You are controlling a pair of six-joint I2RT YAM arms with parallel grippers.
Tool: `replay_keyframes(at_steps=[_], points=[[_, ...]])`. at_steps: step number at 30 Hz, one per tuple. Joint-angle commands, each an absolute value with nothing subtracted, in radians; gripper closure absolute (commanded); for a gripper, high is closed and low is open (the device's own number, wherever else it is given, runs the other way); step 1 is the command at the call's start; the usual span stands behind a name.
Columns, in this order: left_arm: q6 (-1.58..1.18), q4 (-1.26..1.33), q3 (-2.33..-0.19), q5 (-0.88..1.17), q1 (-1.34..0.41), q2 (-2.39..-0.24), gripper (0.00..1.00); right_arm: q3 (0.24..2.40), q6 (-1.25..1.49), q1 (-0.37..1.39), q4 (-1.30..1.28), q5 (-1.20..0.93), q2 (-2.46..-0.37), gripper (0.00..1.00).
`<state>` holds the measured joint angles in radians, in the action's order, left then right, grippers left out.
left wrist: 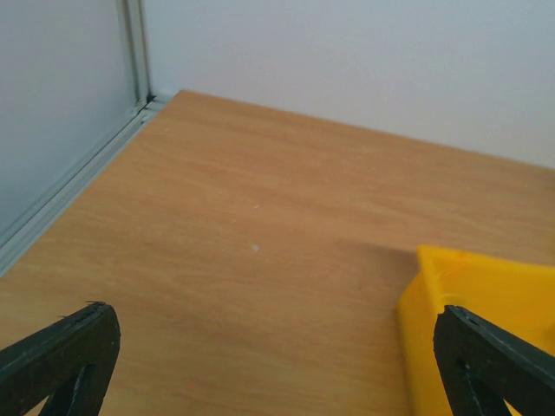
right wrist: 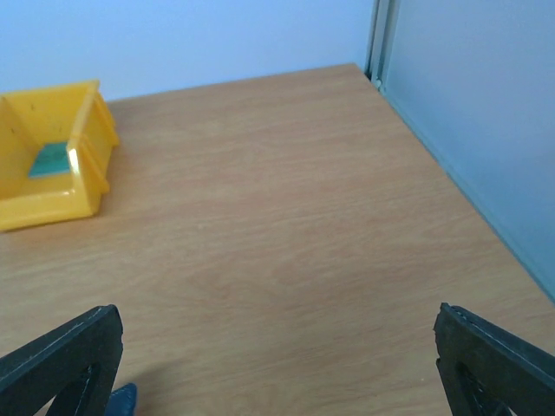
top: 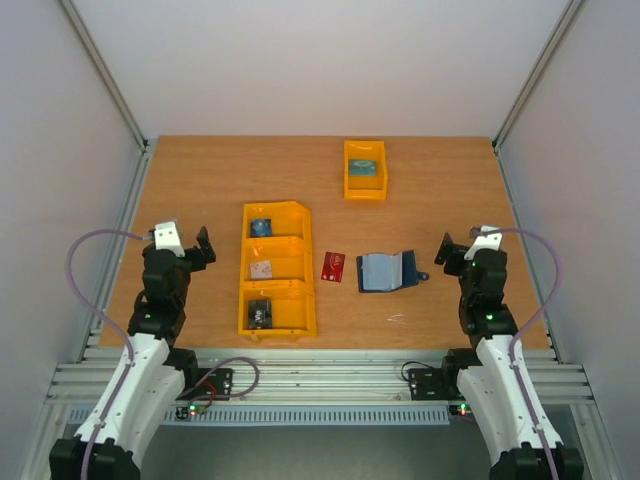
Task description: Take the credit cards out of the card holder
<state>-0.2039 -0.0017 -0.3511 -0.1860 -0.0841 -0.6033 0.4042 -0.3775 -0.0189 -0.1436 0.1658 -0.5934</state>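
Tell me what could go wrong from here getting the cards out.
The open card holder lies unheld, with the left pincer and right pincer both open and away from it, so tugging a card could drag it. The red card lies flat between it and the yellow bin; a reach might knock it. Any cards in the pockets can't be made out.

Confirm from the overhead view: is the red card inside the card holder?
No: the red card lies flat on the table left of the open card holder, a gap between them.
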Motion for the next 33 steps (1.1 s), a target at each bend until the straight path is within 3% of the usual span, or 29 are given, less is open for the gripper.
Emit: replay_keyframes(at_steps=[1,5,9,17,23,30,33], points=[[-0.091,0.261,-0.265,-0.273,-0.072,-0.638,0.01,0.292,-0.394,-0.022,0.244,0.164,-0.637,0.01],[-0.023,0.370,-0.198,-0.236,-0.062,-0.673,0.01,0.234,-0.403,-0.022,0.484,0.057,-0.835,0.01],[0.011,0.525,-0.107,-0.192,-0.054,-0.744,0.01,0.189,-0.385,-0.022,0.855,0.038,-1.177,0.01],[-0.106,0.668,-0.114,-0.419,-0.042,-0.926,0.01,0.167,-0.461,-0.020,1.358,0.034,-1.624,0.01],[-0.172,0.764,-0.175,-0.453,-0.040,-1.102,0.01,0.230,-0.470,-0.022,1.235,0.011,-1.620,0.02],[-0.117,0.901,-0.306,-0.332,-0.027,-1.404,0.01,0.377,-0.483,-0.024,0.932,-0.045,-1.592,0.02],[-0.069,0.949,-0.324,-0.192,-0.027,-1.480,0.01,0.397,-0.485,-0.026,0.882,-0.052,-1.591,0.01]])
